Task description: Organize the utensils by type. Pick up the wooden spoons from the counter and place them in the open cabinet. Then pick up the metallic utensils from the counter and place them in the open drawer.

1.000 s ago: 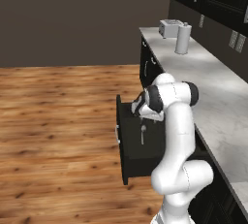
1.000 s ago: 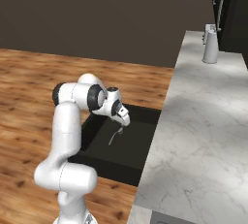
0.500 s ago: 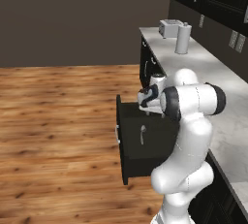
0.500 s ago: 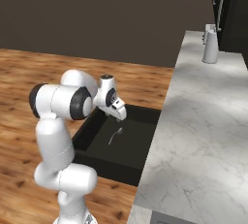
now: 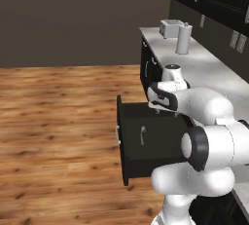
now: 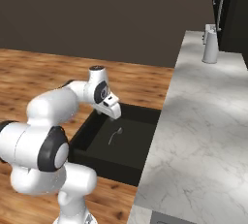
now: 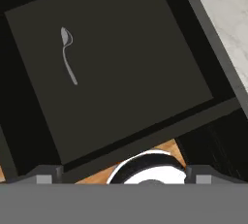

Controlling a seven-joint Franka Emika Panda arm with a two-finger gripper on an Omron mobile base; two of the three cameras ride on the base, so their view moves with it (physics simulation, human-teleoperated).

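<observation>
Left base view: white arm folded high over the open drawer (image 5: 146, 143), elbow bulked near the camera, forearm reaching back toward the bench (image 5: 214, 73), hand with its fingers (image 5: 165, 110) hanging above the drawer's rear edge, spread wide and grasping nothing. Small silver spoon (image 5: 142, 135) lying flat on the dark drawer floor, apart from the hand. Farther along the bench, a grey canister (image 5: 183, 39) standing upright with a toaster (image 5: 169, 28) just behind it. Right base view: arm rising from the lower left, bent sharply at the shoulder, wrist angled down over the far left side of the open drawer (image 6: 92, 136); fingers (image 6: 110, 115) released, above the floor and empty. Silver spoon (image 6: 114, 136) lying just in front of them, nearer the camera, near the middle of the drawer, bench (image 6: 203, 131) running along the right side. Hand view: looking down into the drawer (image 7: 213, 99), spoon (image 7: 67, 56) lying alone on the flat interior toward the upper left, marble bench (image 7: 227, 14) at the upper right corner.
</observation>
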